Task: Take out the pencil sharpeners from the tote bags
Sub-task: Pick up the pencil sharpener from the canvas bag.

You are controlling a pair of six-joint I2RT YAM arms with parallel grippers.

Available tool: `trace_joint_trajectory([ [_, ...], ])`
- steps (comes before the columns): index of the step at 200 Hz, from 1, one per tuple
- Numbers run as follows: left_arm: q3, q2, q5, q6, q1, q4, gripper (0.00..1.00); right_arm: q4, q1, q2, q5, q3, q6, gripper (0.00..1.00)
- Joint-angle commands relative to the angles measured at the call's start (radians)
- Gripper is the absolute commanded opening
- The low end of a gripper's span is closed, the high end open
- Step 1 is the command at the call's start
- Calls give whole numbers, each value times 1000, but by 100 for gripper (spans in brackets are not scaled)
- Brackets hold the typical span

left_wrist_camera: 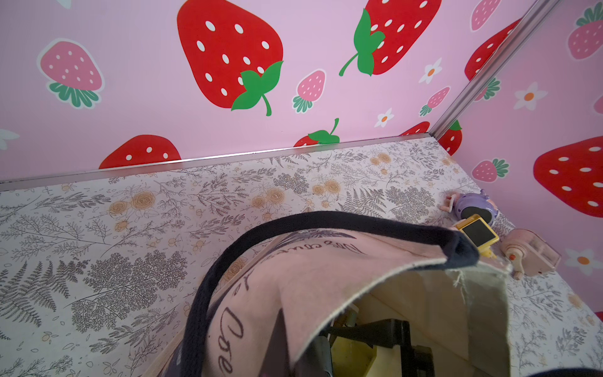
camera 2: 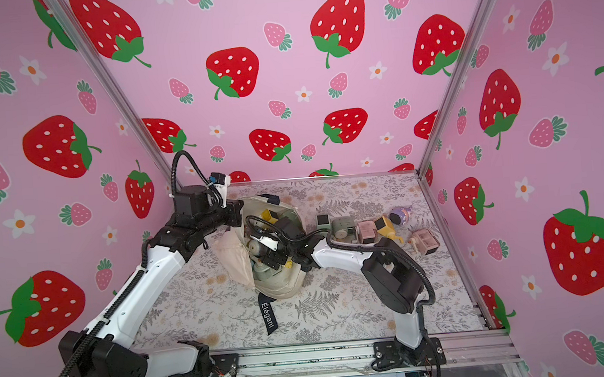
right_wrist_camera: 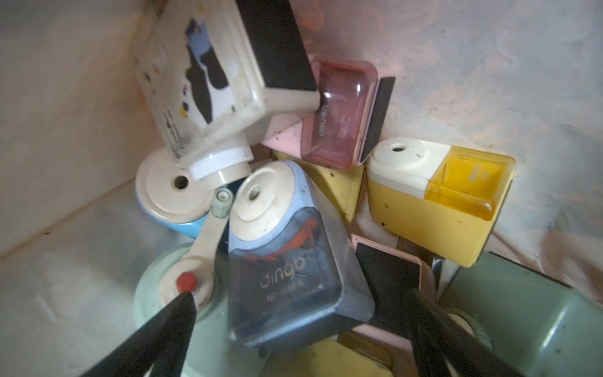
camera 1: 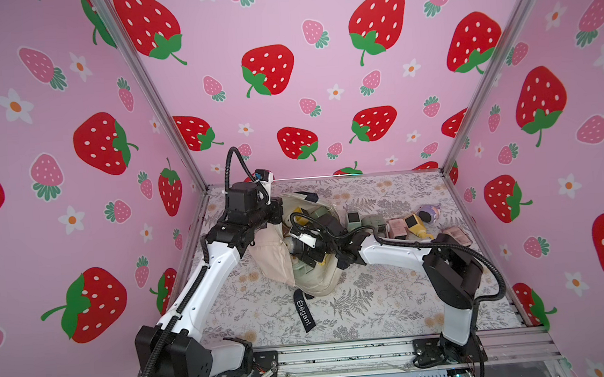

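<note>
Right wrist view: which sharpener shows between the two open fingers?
The blue sharpener with the dark clear drawer marked dingo; the other blue one is round, with no drawer showing.

tote (camera 1: 270, 259) interior: sharpeners (right_wrist_camera: 284, 261) packed tight | near mat (camera 1: 374, 311): open room | far right: sharpener row (camera 1: 397, 226)

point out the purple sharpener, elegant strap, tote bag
purple sharpener (camera 1: 430, 210): in a top view, round body
elegant strap (camera 1: 303, 312): in a top view, lettering
tote bag (camera 1: 272, 257): in a top view, folded flap
</note>
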Motion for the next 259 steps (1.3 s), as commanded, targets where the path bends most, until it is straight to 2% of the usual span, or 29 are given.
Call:
trace_joint_trajectory([
  [1,56,4,29,12,-1,37,0,-30,-17,29,-52,46,-34,100],
  [19,55,3,28,12,-1,37,0,-70,-18,65,-46,82,-43,99],
  [127,55,3,28,11,-1,40,0,-43,-19,166,6,154,-47,100],
  [259,59,12,29,9,0,42,0,99,-13,179,-56,94,-11,85],
])
